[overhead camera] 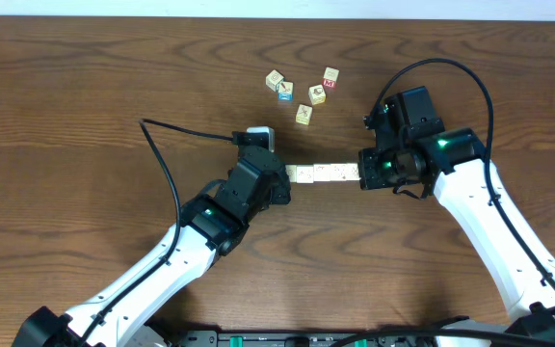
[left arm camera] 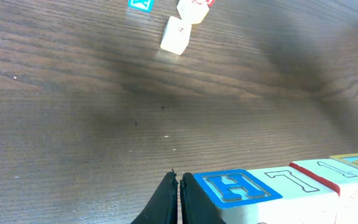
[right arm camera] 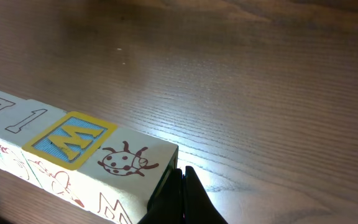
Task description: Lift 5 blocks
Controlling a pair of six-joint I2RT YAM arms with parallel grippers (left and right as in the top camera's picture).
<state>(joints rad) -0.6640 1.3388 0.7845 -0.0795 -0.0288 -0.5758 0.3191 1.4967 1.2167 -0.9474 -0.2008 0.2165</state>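
Mid-frame, a row of blocks (overhead camera: 324, 173) is squeezed end to end between the closed left gripper (overhead camera: 285, 180) and closed right gripper (overhead camera: 361, 173), seemingly so it lifts as one bar; spare cubes (overhead camera: 302, 92) lie above.

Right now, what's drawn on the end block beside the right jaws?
The end block shows a red ladybird outline on cream, best in right wrist view.

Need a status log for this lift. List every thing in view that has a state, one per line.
left gripper: shut, tips pressed against the row's H end.
right gripper: shut, tips against the row's ladybug end.
row of blocks: lined end to end, squeezed between both grippers; held off the table.
loose blocks: scattered on the table, untouched.
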